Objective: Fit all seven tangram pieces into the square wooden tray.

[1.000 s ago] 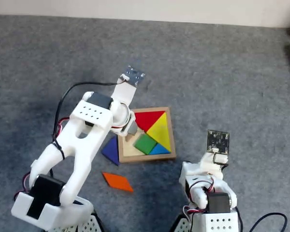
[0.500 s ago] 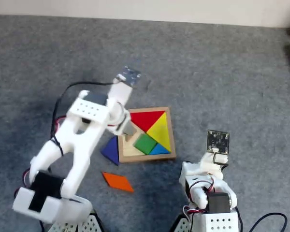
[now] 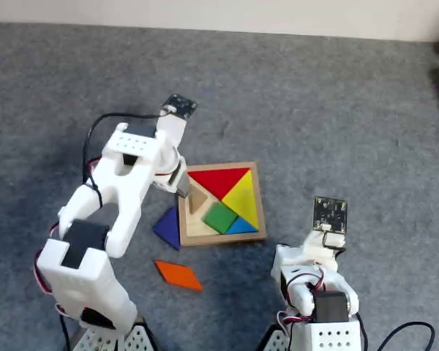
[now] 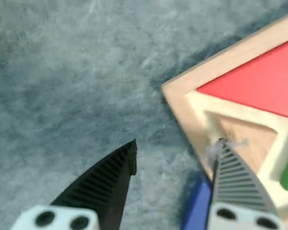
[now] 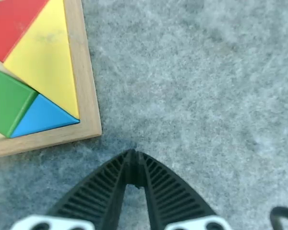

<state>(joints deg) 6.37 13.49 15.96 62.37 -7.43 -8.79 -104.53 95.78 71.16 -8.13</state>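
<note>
- Left end effector (image 4: 177, 142) gapes wide and empty, straddling the wooden tray (image 3: 254, 197) rim near one corner.
- Right end effector (image 5: 133, 153) sits pinched together, empty, near the tray.

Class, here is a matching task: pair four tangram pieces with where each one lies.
Pieces: 1 red triangle; 2 green square; 3 dark blue triangle; 4 orange parallelogram.
Places: A on the carpet, apart from the tray; B in the tray, at its far edge; C on the carpet, right beside the tray; D in the tray, touching the light blue triangle.
Pairs: 1-B; 2-D; 3-C; 4-A.
</note>
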